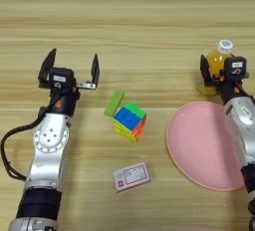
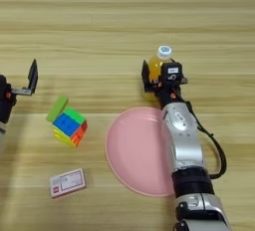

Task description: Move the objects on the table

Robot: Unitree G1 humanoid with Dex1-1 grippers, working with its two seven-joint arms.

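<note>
We have our right gripper up at the small orange-juice bottle with the white cap, which stands upright on the wide light-wood table just beyond the far rim of the round pink plate. One black finger shows against the bottle's left side and the gripper body covers its right side, so the fingers appear to be around the bottle's lower half; whether they are pressing on it or merely bracketing it we cannot tell. To do this step well, we judge that the grip should sit low on the body rather than near the cap, since a tall narrow bottle tips easily, and that we should open the fingers and leave it standing on the table, where the plate's rim lies close in front. Our left gripper hovers on the other side of the table with its two fingers spread wide and nothing between them. Just to its right lie the small flat bright-green rectangular block and the multicoloured Rubik's cube, touching or very nearly so, the block at the cube's far left corner. A small red-and-white card box lies nearer us, apart from both.
</note>
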